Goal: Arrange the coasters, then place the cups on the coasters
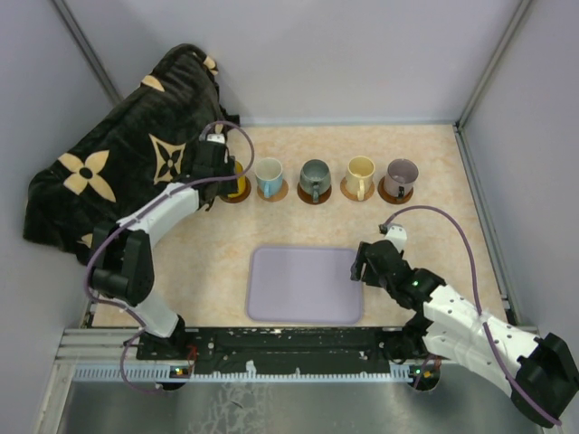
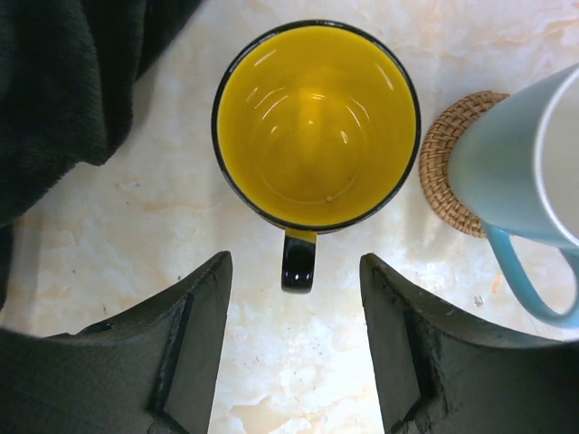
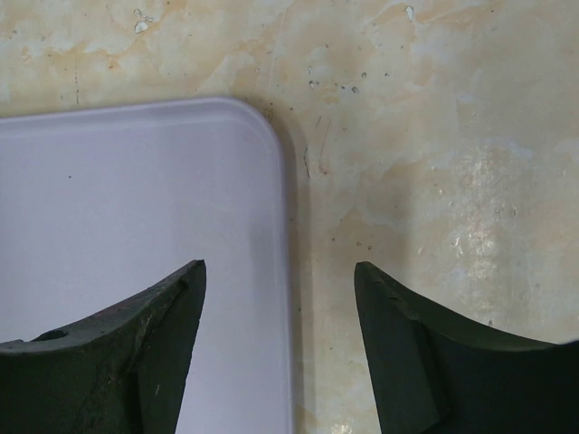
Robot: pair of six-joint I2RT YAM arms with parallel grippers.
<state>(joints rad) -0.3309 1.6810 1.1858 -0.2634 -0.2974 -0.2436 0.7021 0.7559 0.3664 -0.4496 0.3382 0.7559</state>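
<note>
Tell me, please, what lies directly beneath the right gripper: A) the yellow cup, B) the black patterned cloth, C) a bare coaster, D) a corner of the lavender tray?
D: the right wrist view shows the right gripper open over a rounded corner of the lavender tray.

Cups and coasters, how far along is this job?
Done: the white-blue cup, grey-green cup, cream cup and purple-grey cup each sit on a coaster in one row. In hand: the yellow cup stands at the left end, a brown coaster edge showing beneath it, with the open left gripper at its handle. The right gripper hangs open over the tray corner. Left: apparently only withdrawing.
</note>
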